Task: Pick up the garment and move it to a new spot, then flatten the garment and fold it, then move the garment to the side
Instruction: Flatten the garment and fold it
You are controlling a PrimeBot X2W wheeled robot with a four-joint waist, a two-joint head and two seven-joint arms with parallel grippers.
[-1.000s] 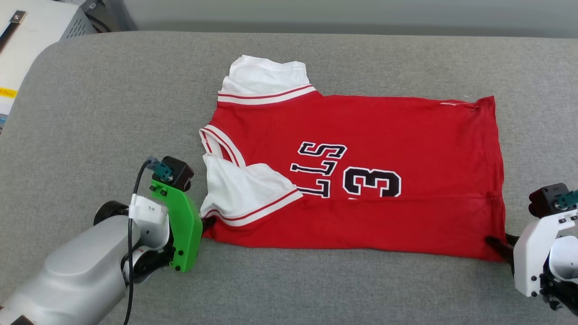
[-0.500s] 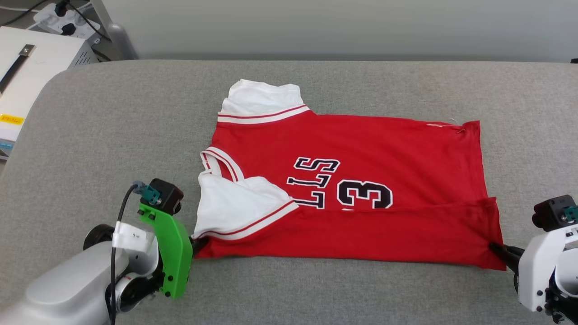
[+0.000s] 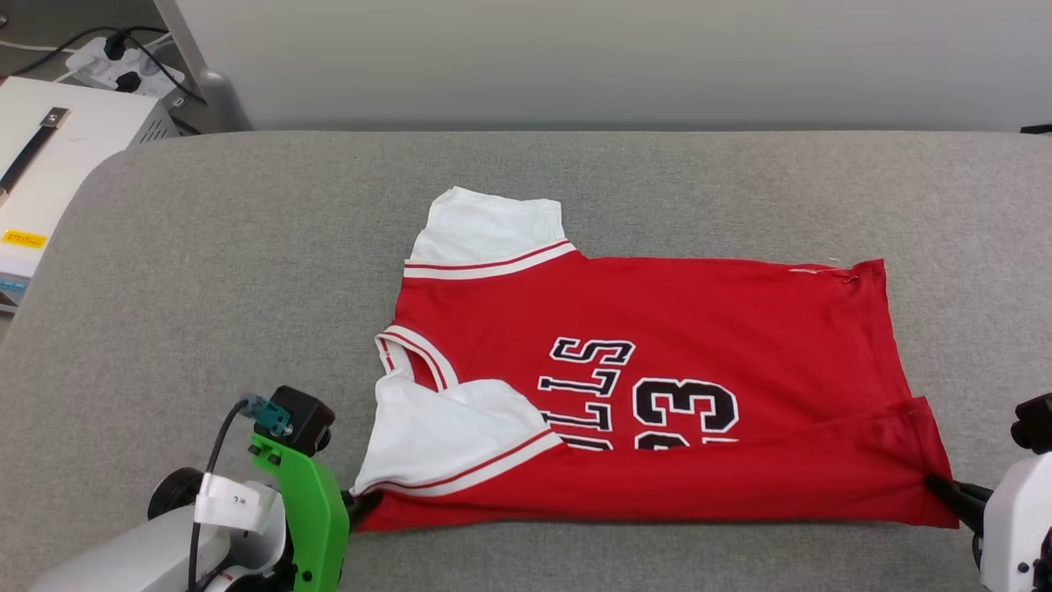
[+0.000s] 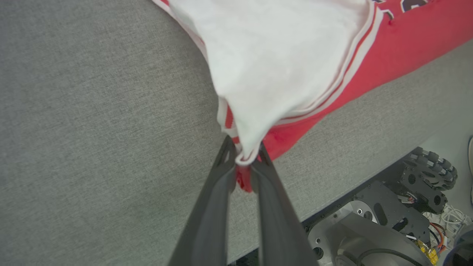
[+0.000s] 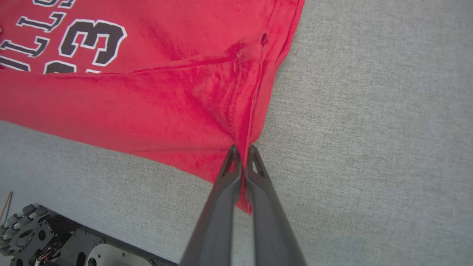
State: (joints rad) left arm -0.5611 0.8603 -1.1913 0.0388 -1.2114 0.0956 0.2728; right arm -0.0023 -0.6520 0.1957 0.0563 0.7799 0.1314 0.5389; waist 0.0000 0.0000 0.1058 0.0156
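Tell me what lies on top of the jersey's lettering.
A folded red strip of the garment lies over the near end of the lettering, and it also covers the near edge of the number. What is printed beneath it is hidden.

LETTERING: "LLS" legible, black with white outline, sideways on red garment (image 3: 699, 304) | NUMBER: "23" beside the letters, lower part under a fold | LABEL: yellow sticker (image 3: 23, 238) on white box (image 3: 74, 156), illegible
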